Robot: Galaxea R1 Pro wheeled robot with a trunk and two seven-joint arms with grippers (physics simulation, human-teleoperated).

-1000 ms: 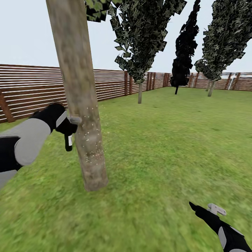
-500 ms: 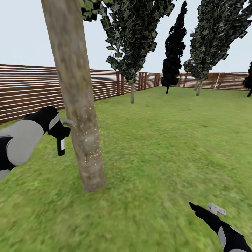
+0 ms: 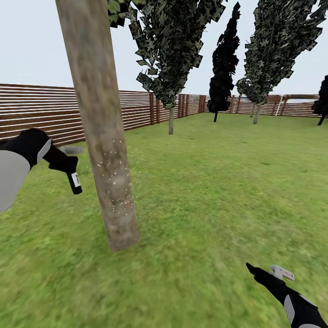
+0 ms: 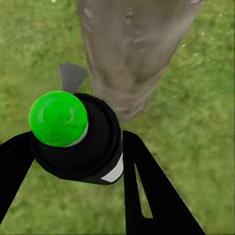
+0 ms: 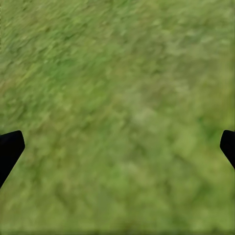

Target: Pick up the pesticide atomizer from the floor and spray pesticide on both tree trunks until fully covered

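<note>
Grey-brown tree trunk [image 3: 102, 136] stands speckled; left claw [image 3: 68, 169] grips the dark bottle [image 3: 75, 182] beside it; right claw [image 5: 117, 147] spread wide over grass [image 3: 218, 191].

Lawn [image 3: 218, 191]: green grass throughout. Tree trunk [image 3: 107, 164] stands rooted left of centre; slatted fence [image 3: 136, 109] bounds the far edge.

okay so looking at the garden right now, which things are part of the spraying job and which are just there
Part of the job:
- pesticide atomizer, held by the left gripper
- near tree trunk, flecked with pale spray droplets

Just there:
- wooden fence
- dark column-shaped tree at the back
- lawn
- right gripper, open and holding nothing, over the grass
</note>
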